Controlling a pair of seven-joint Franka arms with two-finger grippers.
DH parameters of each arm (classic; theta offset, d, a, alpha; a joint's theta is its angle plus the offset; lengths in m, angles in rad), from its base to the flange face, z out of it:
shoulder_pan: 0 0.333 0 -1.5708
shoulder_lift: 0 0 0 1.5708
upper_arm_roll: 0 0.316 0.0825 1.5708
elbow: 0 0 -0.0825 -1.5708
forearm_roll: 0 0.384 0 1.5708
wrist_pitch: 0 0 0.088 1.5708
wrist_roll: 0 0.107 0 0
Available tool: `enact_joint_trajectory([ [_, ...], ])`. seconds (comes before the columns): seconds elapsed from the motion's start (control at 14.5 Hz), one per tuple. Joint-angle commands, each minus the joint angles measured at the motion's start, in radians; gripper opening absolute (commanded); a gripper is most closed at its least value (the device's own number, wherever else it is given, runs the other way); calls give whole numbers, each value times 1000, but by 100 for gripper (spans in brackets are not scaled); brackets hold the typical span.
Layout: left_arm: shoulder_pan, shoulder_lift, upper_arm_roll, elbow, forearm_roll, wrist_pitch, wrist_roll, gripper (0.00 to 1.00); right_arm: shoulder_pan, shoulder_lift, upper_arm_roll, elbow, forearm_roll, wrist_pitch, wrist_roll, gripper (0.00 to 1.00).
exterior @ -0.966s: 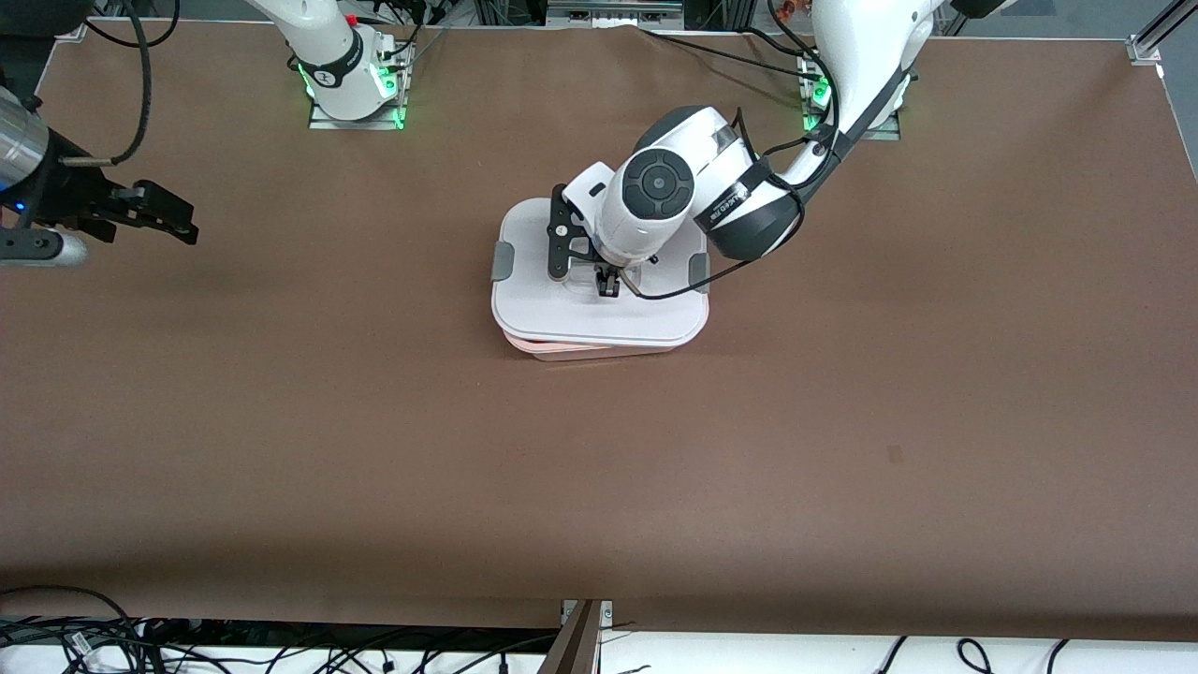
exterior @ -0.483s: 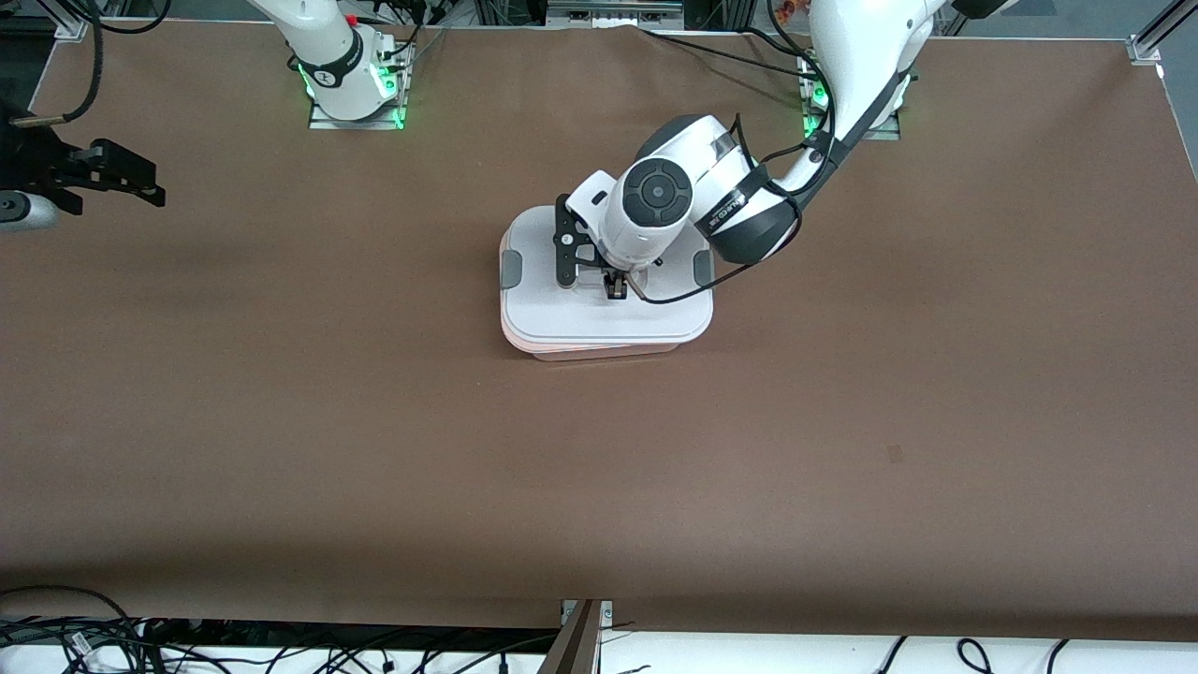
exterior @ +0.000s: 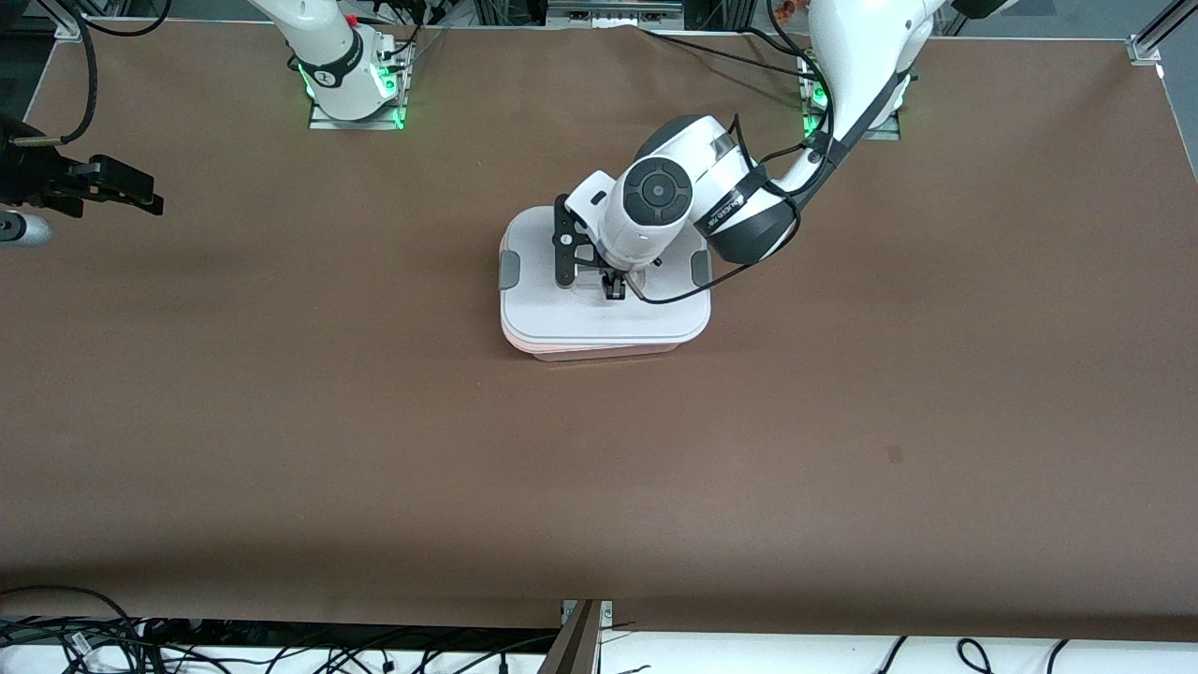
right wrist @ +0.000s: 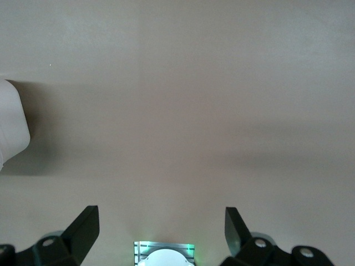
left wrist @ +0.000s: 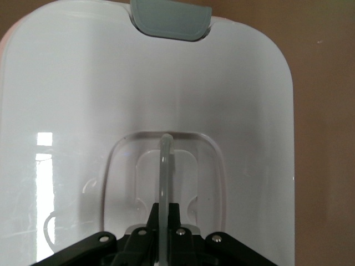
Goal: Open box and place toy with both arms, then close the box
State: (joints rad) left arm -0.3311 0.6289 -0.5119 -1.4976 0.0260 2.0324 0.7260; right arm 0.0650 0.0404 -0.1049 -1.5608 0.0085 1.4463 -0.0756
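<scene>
The box (exterior: pixel 562 314) stands in the middle of the table, its white lid lying over the pale pink tub (exterior: pixel 599 353), whose rim peeks out along the edge nearest the front camera. My left gripper (exterior: pixel 614 288) is shut on the lid's clear centre handle (left wrist: pixel 166 166), which runs between its fingers (left wrist: pixel 176 213). A grey side clip (left wrist: pixel 171 19) shows on the lid's end. My right gripper (exterior: pixel 131 192) hangs open over bare table at the right arm's end, nothing between its fingers (right wrist: pixel 83 227). The toy does not show in any view.
Brown table surface (exterior: pixel 599 468) stretches all round the box. The right arm's base (right wrist: pixel 163 252) with its green light shows between the right gripper's fingers. A white rounded corner (right wrist: pixel 11 127) sits at that view's edge. Cables lie along the table's front edge (exterior: pixel 94 641).
The lid has come down and shifted slightly toward the left arm's end, still held by my left gripper. My right gripper has drawn away toward the right arm's end of the table.
</scene>
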Motion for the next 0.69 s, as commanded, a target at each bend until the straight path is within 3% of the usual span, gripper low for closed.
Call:
enact_joint_trajectory([
  [0.0, 1, 0, 0, -12, 28, 38, -23, 0, -10, 24, 7, 33, 11, -6, 13, 100],
  [0.62, 6, 23, 0, -15, 17, 48, -48, 0, -19, 29, 7, 31, 18, -4, 16, 100],
])
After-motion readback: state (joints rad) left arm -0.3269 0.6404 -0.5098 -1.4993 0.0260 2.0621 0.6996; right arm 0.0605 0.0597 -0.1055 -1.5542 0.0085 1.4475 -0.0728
